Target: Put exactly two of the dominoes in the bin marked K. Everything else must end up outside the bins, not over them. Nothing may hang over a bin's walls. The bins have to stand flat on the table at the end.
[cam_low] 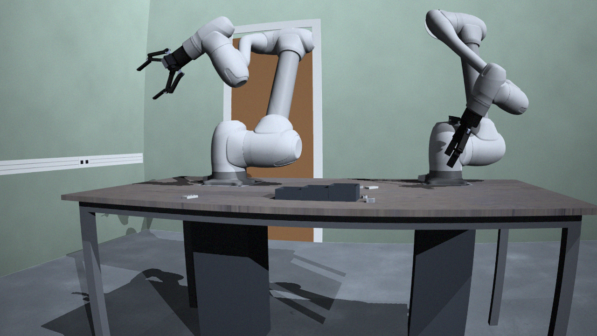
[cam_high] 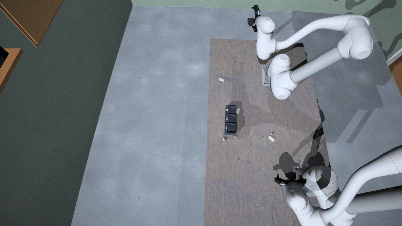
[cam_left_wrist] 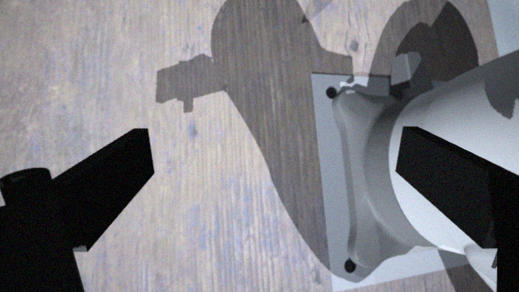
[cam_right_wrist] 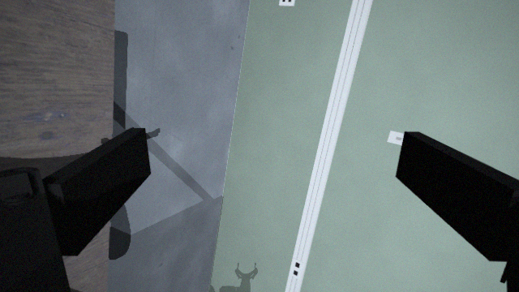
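Three dark bins [cam_high: 230, 109] [cam_high: 230, 118] [cam_high: 230, 128] [cam_low: 344, 192] stand in one row; their labels are too small to read. A dotted white domino [cam_high: 221, 79] [cam_low: 190, 196] lies apart from them. A cream domino [cam_high: 238, 110] lies beside the end bin, hidden in the exterior view. A blank-looking white tile [cam_high: 271, 138] [cam_low: 371, 187] lies beyond the other end. My left gripper [cam_high: 290, 179] [cam_low: 450, 159] [cam_left_wrist: 275, 150] is open and empty, above the table near its own base. My right gripper [cam_high: 253, 18] [cam_low: 146, 84] [cam_right_wrist: 274, 152] is open and empty, high beyond the table's end.
A small ring-like piece [cam_high: 235, 137] and a small ribbed piece [cam_high: 224, 139] [cam_low: 370, 200] lie by the bins' end. Another small round piece [cam_high: 272, 133] lies by the white tile. The arm bases [cam_high: 265, 75] [cam_low: 229, 181] [cam_low: 448, 179] stand along the table's far side.
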### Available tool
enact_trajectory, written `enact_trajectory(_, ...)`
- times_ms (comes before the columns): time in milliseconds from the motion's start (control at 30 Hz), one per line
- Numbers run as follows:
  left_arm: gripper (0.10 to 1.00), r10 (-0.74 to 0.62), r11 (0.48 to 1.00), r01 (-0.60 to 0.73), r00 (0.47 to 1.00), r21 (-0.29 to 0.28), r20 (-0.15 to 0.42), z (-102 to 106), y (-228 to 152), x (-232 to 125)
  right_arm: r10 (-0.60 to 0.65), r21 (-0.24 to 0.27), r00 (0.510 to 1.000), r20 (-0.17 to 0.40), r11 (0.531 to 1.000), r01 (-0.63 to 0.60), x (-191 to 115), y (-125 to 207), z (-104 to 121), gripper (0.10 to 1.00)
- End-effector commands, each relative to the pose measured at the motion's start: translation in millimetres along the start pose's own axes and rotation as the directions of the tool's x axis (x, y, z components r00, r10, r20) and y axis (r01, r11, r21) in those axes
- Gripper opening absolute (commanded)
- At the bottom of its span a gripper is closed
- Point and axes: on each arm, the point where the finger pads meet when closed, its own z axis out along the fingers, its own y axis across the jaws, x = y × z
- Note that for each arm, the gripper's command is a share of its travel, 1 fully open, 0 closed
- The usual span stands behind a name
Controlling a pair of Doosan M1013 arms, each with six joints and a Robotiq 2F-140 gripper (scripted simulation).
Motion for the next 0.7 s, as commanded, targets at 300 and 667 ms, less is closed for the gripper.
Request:
enact_trajectory(300,1.0,0.0,1.0,0.0,1.0,0.0,0.0,-0.3,-0.2,0.0,0.018,0.0,0.999,0.029,1.0,-0.018,-12.0,4.6,9.1,1.0)
enact_trajectory(667,1.0,-0.001,1.0,0.001,1.0,0.001,0.003,-9.8,2.0,3.8,0.018,0.0,0.999,0.029,1.0,-0.018,-12.0,4.6,9.1,1.0)
